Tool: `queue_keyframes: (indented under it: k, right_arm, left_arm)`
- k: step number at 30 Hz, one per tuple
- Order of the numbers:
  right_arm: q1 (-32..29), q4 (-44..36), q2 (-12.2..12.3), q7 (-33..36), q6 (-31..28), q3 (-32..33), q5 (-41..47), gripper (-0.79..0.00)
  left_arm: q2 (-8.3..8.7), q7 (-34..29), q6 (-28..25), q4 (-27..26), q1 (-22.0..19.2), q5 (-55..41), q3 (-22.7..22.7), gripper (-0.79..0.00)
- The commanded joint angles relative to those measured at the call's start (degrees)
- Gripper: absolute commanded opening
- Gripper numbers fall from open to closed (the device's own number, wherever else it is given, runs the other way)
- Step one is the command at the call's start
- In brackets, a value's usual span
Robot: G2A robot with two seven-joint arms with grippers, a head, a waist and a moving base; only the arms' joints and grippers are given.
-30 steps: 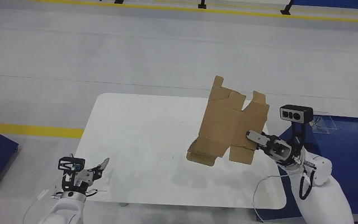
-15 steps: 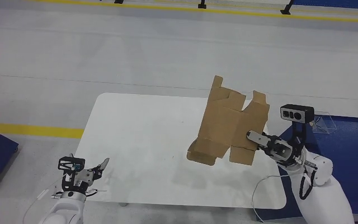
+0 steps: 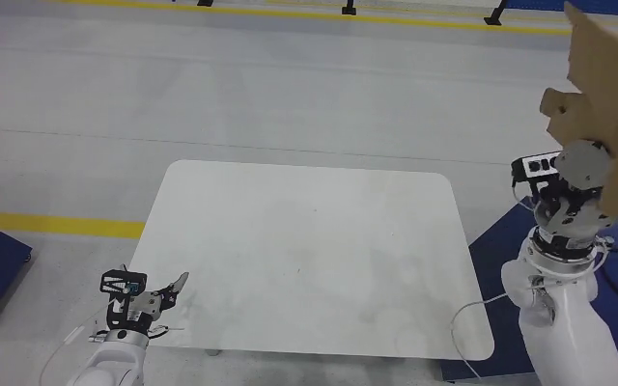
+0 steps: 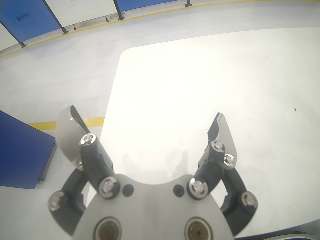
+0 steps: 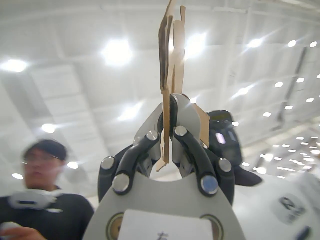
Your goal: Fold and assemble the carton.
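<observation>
Gripping the carton [image 5: 172,51] by one edge, the right gripper [image 5: 170,101] has its fingers [image 5: 185,112] closed on the cardboard, with the layers pressed flat between the pads. The carton stands upright above the wrist, edge-on to the wrist camera. The top view puts it high and out past the right side of the table [image 3: 290,251], not over the surface.

Left gripper [image 4: 145,113]: fingers spread wide, nothing between them, at the table's near left corner, well apart from the carton.

Progress (judged): early. The carton is a flattened blank with loose flaps, no walls squared and nothing tucked. To do: bring it over the table, open it up, then fold and lock the flaps, probably with both grippers.

Surroundings: blue box [image 4: 22,151] on the floor left of the table; yellow floor line [image 3: 68,227]. Neither obstructs. The main hindrance is the gap between the two grippers.
</observation>
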Motion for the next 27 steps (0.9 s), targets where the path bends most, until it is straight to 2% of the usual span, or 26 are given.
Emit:
queue_keyframes:
  k: [1, 6, 8, 12, 16, 20, 23, 27]
  right_arm:
    - [-0.2, 0.4, -0.2, -4.6, 8.0, -0.4, 11.3, -0.785]
    - [-1.8, 1.1, -0.6, -17.8, 24.7, -4.3, 34.4, -0.785]
    - [-2.8, 1.0, -0.6, -23.6, 29.1, -6.0, 39.8, -0.785]
    - [-6.4, 0.1, -1.0, -32.2, 34.1, -11.7, 51.8, -0.785]
    - [-8.2, -0.5, -1.4, -39.9, 35.4, -17.5, 60.8, -0.785]
    - [-7.9, -0.3, -1.8, -42.5, 35.7, -19.7, 60.8, -0.785]
    - [-7.6, -0.6, -2.0, -42.3, 36.0, -18.0, 58.3, -0.785]
    - [-6.8, -2.1, -2.2, -35.2, 33.9, -11.7, 42.1, -0.785]
  left_arm:
    - [0.00, 0.0, 0.0, 0.0, 0.0, 0.0, 0.0, 0.000]
    - [0.00, 0.0, 0.0, 0.0, 0.0, 0.0, 0.0, 0.000]
    - [0.00, 0.0, 0.0, 0.0, 0.0, 0.0, 0.0, 0.000]
    - [0.00, 0.0, 0.0, 0.0, 0.0, 0.0, 0.0, 0.000]
    - [0.00, 0.0, 0.0, 0.0, 0.0, 0.0, 0.0, 0.000]
    - [0.00, 0.0, 0.0, 0.0, 0.0, 0.0, 0.0, 0.000]
    - [0.00, 0.0, 0.0, 0.0, 0.0, 0.0, 0.0, 0.000]
    - [0.00, 0.0, 0.0, 0.0, 0.0, 0.0, 0.0, 0.000]
